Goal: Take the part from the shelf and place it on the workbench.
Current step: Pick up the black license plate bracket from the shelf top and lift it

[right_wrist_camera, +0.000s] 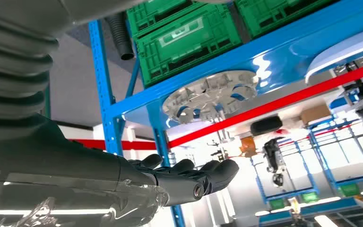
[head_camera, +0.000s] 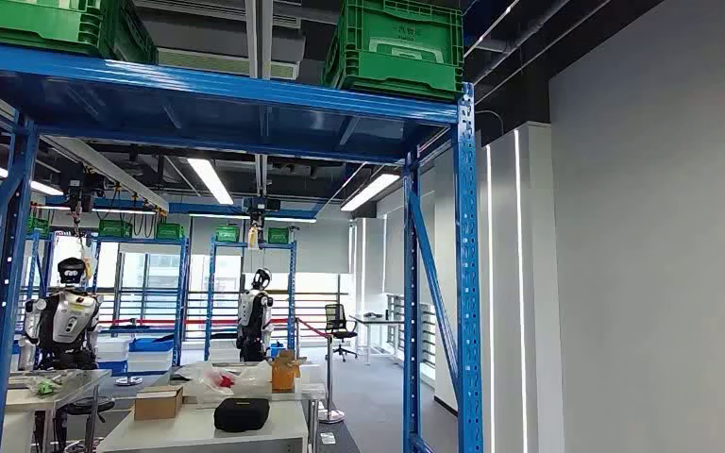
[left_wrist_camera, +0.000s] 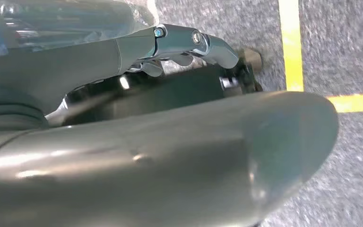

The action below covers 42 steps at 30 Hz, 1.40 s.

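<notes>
The part [right_wrist_camera: 211, 96] is a round silver disc with cut-outs, lying on a blue shelf board [right_wrist_camera: 283, 52] in the right wrist view. My right hand [right_wrist_camera: 184, 177] is stretched out a short way off the disc, dark fingers extended and apart, holding nothing and not touching it. In the left wrist view my left hand [left_wrist_camera: 160, 142] hangs over grey carpet, its thick grey thumb and silver fingers [left_wrist_camera: 189, 42] lying out with nothing between them. The blue shelf frame [head_camera: 466, 283] stands right in front of me in the head view.
Green crates [head_camera: 398, 47] sit on the top shelf level, also green crates [right_wrist_camera: 189, 40] on a level below the disc. Beyond the rack stands a white table [head_camera: 208, 425] with a black bag [head_camera: 242, 413] and a cardboard box [head_camera: 159, 403]. Two other robots [head_camera: 64, 321] stand further back. Yellow floor tape [left_wrist_camera: 290, 47].
</notes>
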Available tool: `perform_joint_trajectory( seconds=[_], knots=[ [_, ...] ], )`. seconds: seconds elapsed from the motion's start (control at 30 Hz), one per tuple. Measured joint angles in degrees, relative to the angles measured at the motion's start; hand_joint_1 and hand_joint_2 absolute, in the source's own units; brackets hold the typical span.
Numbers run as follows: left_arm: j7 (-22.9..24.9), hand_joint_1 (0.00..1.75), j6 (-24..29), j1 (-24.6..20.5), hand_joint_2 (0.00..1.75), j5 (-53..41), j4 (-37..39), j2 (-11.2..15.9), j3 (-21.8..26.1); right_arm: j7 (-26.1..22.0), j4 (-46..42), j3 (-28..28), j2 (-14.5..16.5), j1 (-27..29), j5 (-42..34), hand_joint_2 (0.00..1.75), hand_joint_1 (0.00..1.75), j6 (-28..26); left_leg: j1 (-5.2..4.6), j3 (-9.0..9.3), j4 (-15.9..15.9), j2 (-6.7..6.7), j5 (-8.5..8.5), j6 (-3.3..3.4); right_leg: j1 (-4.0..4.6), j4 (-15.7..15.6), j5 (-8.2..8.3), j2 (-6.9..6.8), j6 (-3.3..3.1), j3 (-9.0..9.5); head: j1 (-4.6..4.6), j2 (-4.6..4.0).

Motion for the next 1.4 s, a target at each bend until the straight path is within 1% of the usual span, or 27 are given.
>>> perform_joint_trajectory(
  seconds=[0.07, 0.2, 0.4, 0.9, 1.4],
  knots=[
    [0.13, 0.0, 0.03, 0.0, 0.0, -0.25, 0.07, 0.16, -0.16, 0.01, -0.09, 0.53, 0.15, -0.19, -0.26, 1.75, 0.0, 0.21, 0.0, 0.0, 0.0, 0.0, 0.0, 0.0, 0.0, 0.0, 0.0, -0.01, 0.0, 0.0, 0.01, 0.0],
    [0.38, 0.0, 0.04, 0.01, 0.0, -0.78, 0.15, 0.54, -0.53, 0.14, -0.43, 2.02, 0.48, -0.66, -1.82, 0.0, 0.0, 0.83, 0.0, 0.0, 0.0, -0.01, 0.0, 0.0, 0.0, 0.0, 0.0, 0.0, 0.0, 0.0, 0.03, 0.0],
    [0.46, 0.0, -0.1, 0.01, 0.0, -1.35, 0.15, 0.69, -0.77, 0.61, -0.59, 3.11, 0.57, -0.89, -3.29, 0.0, 0.0, 0.83, 0.0, 0.0, 0.0, -0.01, 0.0, 0.0, 0.0, 0.0, 0.01, 0.0, -0.01, -0.01, 0.02, 0.0],
    [1.42, 0.0, -0.3, -0.02, 0.0, -3.35, 0.13, 1.15, -0.78, 5.51, 1.56, 3.02, -0.36, -0.33, -5.72, 0.0, 0.0, 2.01, 0.0, 0.0, 0.0, 0.0, 0.01, -0.01, 0.0, 0.0, 0.01, 0.0, -0.02, -0.04, 0.02, 0.0],
    [2.19, 0.0, -1.13, -0.04, 0.0, -4.56, 0.11, 1.36, -0.77, 6.12, 4.52, 2.07, -0.9, -0.11, -8.1, 0.0, 0.0, 3.05, 0.0, 0.0, 0.0, 0.0, 0.01, -0.01, 0.0, 0.0, 0.02, 0.0, -0.02, -0.04, 0.04, 0.0]
  ],
)
